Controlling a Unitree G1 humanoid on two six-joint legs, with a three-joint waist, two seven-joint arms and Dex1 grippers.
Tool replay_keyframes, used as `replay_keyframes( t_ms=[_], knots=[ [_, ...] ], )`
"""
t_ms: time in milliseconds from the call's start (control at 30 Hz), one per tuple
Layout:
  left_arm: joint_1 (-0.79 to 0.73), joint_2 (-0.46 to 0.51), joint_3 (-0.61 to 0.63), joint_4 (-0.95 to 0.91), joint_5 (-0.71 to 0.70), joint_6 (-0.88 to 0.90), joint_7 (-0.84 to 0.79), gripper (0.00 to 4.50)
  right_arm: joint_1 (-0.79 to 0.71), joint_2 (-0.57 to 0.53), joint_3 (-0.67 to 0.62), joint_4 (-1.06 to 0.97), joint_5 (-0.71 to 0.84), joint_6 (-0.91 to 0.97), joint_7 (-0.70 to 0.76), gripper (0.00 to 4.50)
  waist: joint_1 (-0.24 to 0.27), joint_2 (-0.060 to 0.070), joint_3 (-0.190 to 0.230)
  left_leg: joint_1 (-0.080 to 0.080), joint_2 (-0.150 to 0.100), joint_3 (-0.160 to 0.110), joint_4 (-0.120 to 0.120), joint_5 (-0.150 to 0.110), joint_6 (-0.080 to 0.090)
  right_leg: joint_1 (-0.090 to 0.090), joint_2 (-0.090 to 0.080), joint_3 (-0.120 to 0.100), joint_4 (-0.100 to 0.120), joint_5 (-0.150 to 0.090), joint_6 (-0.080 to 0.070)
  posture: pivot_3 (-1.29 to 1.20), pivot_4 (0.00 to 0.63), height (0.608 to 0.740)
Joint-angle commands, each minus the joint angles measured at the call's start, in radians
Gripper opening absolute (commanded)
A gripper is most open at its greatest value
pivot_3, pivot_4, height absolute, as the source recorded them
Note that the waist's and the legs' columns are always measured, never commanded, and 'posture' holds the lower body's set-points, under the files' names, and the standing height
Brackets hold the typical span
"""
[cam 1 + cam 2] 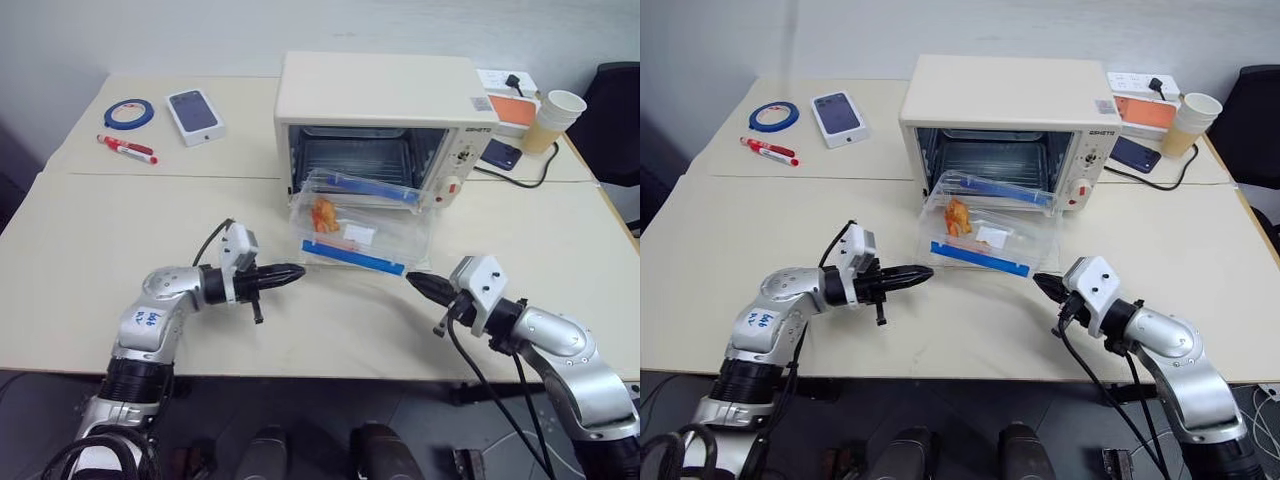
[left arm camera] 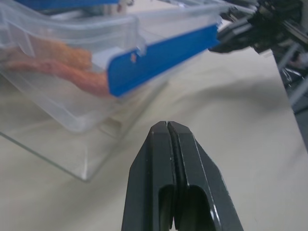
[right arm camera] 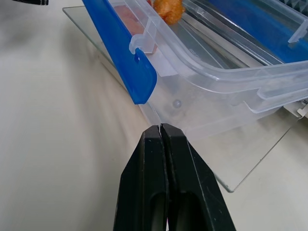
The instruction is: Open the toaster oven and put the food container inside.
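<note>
Left eye view shows the toaster oven [image 1: 380, 100] already open, its glass door dropped flat onto the table [image 1: 120, 300], and the food container [image 1: 362, 232] resting on that door just in front of the cavity, long axis running across the mouth. The left gripper [image 1: 297, 271] and right gripper [image 1: 415, 281] point at its near corners, each just short of touching, fingers pressed together and holding nothing. I'd judge the right one nearer, but a two-sided push straight back into the cavity looks like the coming move

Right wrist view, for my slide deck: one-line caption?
Shut right gripper points at the food container resting on the toaster oven's open glass door.
</note>
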Motion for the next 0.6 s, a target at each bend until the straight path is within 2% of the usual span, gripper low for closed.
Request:
replay_keyframes(
  t_ms=[33, 300, 600],
  knots=[
    [-0.047, -0.041, -0.002, 0.000, 0.015, 0.006, 0.078, 0.00, -0.068, 0.020, -0.016, 0.031, -0.001, 0.002, -0.019, 0.03, 0.000, 0.000, 0.000, 0.000, 0.000, 0.000, 0.000, 0.000, 0.000, 0.000, 0.000, 0.000, 0.001, 0.000, 0.000, 0.00, 0.150, 0.740],
    [-0.129, -0.116, 0.018, 0.061, 0.029, 0.009, 0.192, 0.00, -0.240, 0.075, 0.020, 0.201, -0.048, -0.033, -0.024, 0.03, -0.003, 0.000, 0.000, 0.001, 0.000, 0.001, 0.000, 0.000, 0.000, -0.001, 0.000, -0.002, 0.001, 0.000, 0.000, 0.00, 0.150, 0.740],
    [-0.251, -0.171, 0.033, 0.257, 0.084, -0.088, 0.281, 0.00, -0.433, 0.136, 0.030, 0.445, -0.117, -0.135, -0.034, 0.03, -0.005, 0.000, 0.000, 0.001, 0.000, 0.002, 0.000, 0.000, 0.000, -0.001, 0.000, -0.002, 0.001, 0.000, 0.000, 0.00, 0.150, 0.740]
  ],
)
